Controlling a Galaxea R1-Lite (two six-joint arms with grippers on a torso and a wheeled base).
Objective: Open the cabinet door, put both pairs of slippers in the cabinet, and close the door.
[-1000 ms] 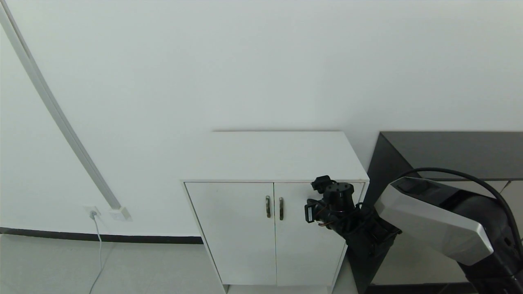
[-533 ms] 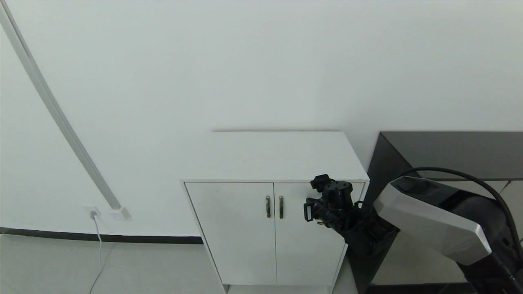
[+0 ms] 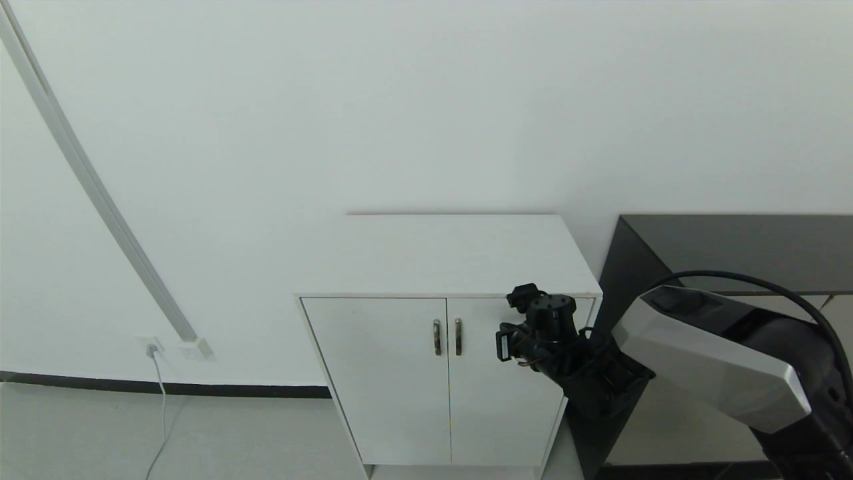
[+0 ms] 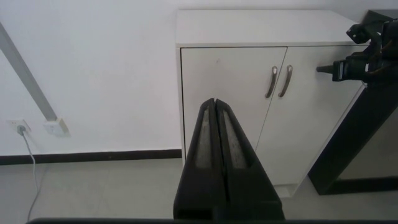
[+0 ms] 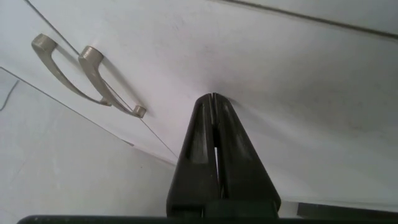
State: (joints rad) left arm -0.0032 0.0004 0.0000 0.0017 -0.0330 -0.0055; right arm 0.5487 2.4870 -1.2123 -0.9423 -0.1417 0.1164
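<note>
right gripper [image 5: 213,98] closed, near cabinet door [image 5: 298,74] — barely shifted

Right pincer [image 5: 213,98] before the cabinet [image 3: 453,257] — right of its handles [image 3: 447,337].

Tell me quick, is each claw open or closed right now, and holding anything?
Left claw: closed, holding nothing.
Right claw: closed, holding nothing, tips near the right cabinet door.

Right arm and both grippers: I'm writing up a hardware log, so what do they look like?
The right arm has a silver-grey shell over a black body, with a black cable looped above it. The right gripper and left gripper are each long, black and tapered to a narrow tip.
</note>
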